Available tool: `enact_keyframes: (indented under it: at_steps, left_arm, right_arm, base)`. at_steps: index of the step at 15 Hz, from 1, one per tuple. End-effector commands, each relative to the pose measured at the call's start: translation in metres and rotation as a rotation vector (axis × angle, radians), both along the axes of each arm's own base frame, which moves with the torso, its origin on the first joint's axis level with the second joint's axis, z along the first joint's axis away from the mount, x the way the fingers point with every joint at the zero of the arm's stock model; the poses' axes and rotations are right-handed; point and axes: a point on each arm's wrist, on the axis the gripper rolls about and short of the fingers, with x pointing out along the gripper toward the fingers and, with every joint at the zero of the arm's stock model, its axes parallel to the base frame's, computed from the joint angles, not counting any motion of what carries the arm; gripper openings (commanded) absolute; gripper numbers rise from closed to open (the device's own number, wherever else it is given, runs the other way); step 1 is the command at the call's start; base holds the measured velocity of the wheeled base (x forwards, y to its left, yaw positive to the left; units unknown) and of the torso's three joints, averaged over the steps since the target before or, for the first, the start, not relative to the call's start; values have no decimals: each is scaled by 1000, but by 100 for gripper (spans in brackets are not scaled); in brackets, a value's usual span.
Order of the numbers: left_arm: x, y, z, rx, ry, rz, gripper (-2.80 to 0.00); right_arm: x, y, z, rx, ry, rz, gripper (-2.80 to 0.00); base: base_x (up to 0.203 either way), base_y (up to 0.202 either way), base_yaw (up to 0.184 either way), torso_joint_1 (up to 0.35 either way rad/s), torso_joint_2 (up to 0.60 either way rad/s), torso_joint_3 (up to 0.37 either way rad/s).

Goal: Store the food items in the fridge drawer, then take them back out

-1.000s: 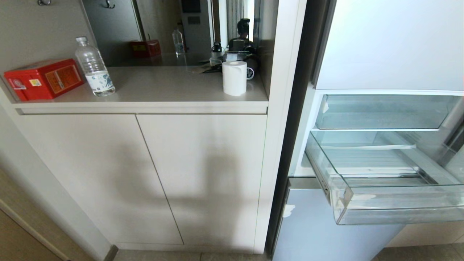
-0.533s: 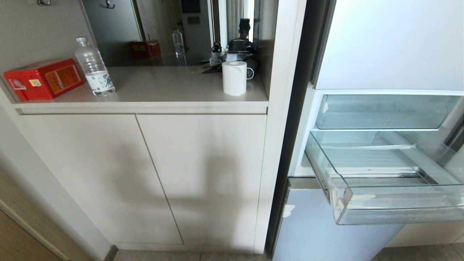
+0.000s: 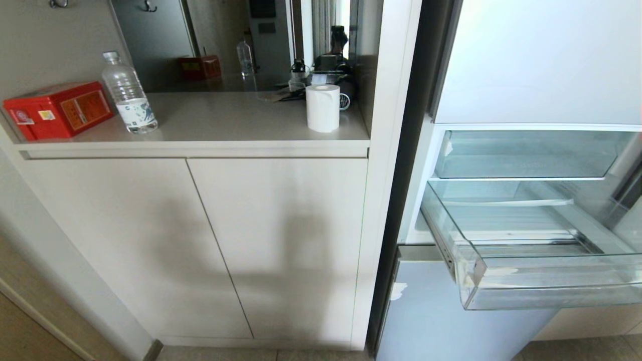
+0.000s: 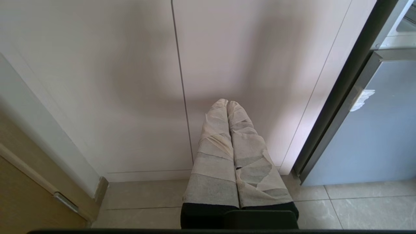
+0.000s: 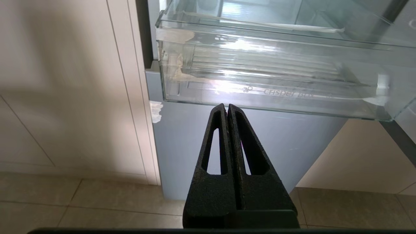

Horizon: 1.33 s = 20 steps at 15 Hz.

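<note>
The wide clear plastic fridge drawer [image 3: 546, 273] is pulled out and holds no fruit. Both tools, left [image 4: 227, 103] and right [image 5: 226, 106], are pressed together, empty. Fruit must be located next.

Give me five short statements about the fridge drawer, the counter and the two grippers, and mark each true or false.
1. The pulled-out fridge drawer holds two fruits. False: no fruit shows in it.
2. The right gripper is shut and holds nothing. True.
3. A paper roll stands upright on the counter. True.
4. The water bottle lies on its side. False: it stands upright beside the red box.
5. The left gripper grips the cabinet door. False: it is shut, empty, short of the cabinet.
</note>
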Motion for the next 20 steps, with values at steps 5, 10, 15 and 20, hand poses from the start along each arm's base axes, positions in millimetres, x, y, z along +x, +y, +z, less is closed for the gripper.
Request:
enact_keyframes:
  at_steps: [5,10,15,20]
  left_arm:
    - [0,0,0,0,-1,0,-280]
    - [0,0,0,0,1,0,-280]
    - [0,0,0,0,2,0,-280]
    - [0,0,0,0,2,0,-280]
  right_arm:
    - [0,0,0,3,1,1,-280]
    - [0,0,0,4,1,1,-280]
    - [0,0,1,27,-3,3,-280]
    - [2,0,2,28,21,-2,-280]
  base:
    - [-2,5,-123,5,2,2]
    - [-1,7,-174,1,2,0]
    - [-3,7,-176,3,0,1]
    - [0,3,-73,2,2,2]
